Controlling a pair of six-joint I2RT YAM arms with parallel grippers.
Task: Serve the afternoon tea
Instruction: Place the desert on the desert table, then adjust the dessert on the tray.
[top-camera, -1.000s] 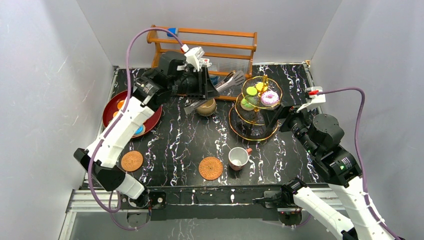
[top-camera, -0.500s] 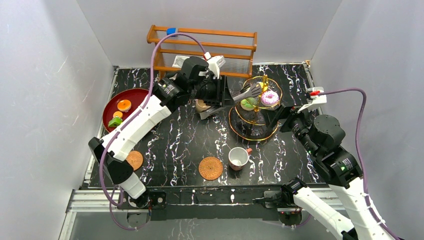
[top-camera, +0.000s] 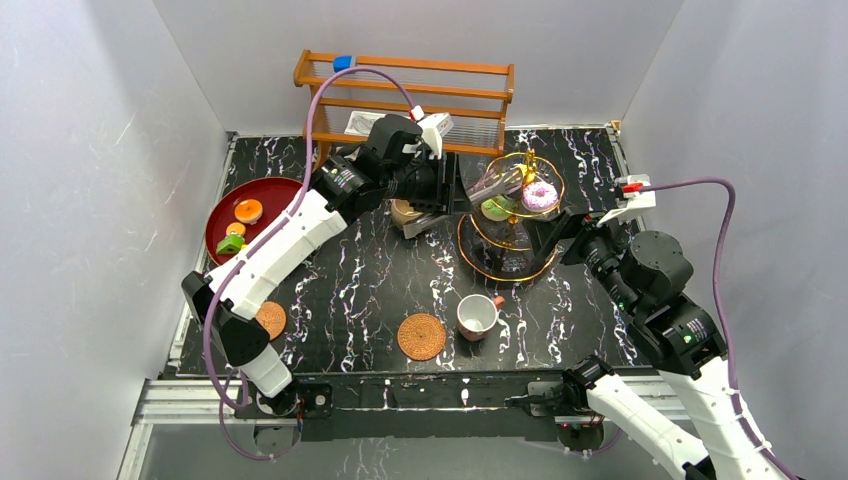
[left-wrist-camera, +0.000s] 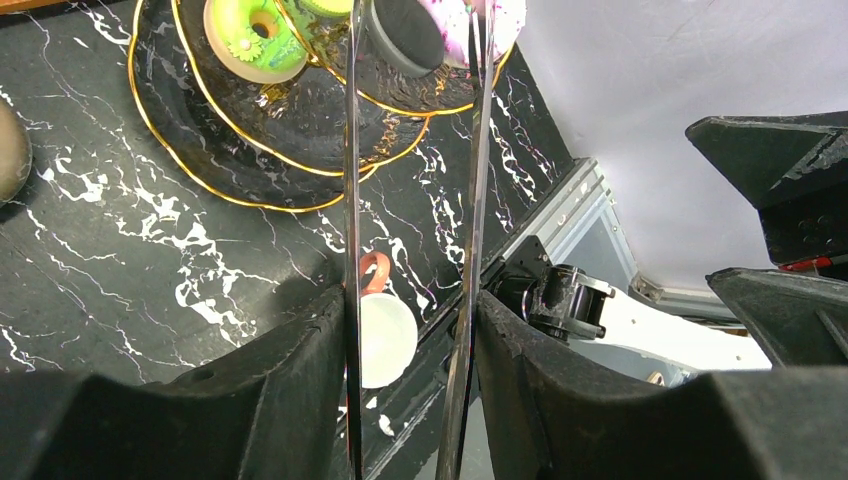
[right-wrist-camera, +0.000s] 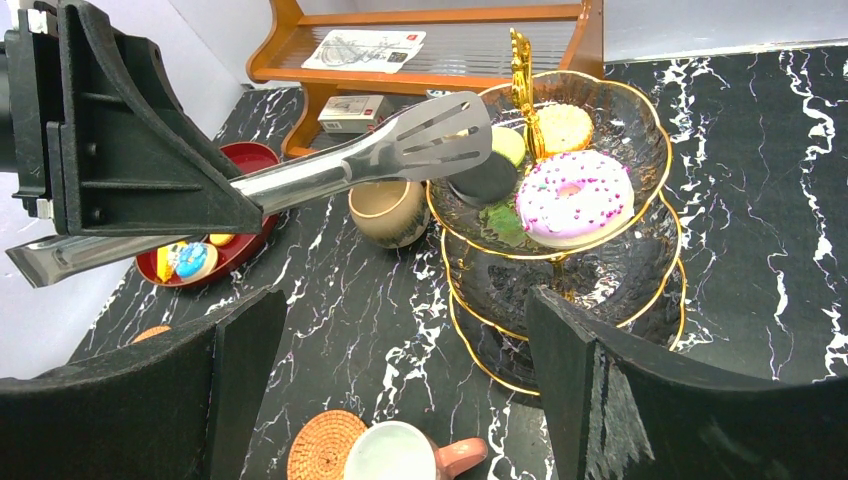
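My left gripper (top-camera: 450, 186) (left-wrist-camera: 410, 300) is shut on metal tongs (top-camera: 495, 183) (right-wrist-camera: 400, 145). The tong tips reach over the top tier of the gold-rimmed glass stand (top-camera: 470, 250) (right-wrist-camera: 460, 310) (left-wrist-camera: 180, 130). A dark round pastry (right-wrist-camera: 485, 180) (left-wrist-camera: 405, 30) sits between the tips, low on that tier. A pink donut (top-camera: 540, 195) (right-wrist-camera: 573, 197) and a yellow cookie (right-wrist-camera: 562, 125) share the tier, and a green donut (left-wrist-camera: 253, 35) lies close by. My right gripper (top-camera: 555, 235) (right-wrist-camera: 400, 310) stands open just right of the stand, holding nothing.
The tan mug (top-camera: 405, 212) (right-wrist-camera: 388, 212) stands under the left wrist. The white red-handled cup (top-camera: 477, 316) (right-wrist-camera: 410, 455) sits beside one woven coaster (top-camera: 421, 336); another coaster (top-camera: 267, 320) lies near the left arm. A red plate (top-camera: 225, 205) holds pastries. A wooden rack (top-camera: 400, 80) lines the back.
The left arm moved slightly right, carrying the tongs over the stand's top tier. The tong blades now stand slightly wider. The right arm stayed still.
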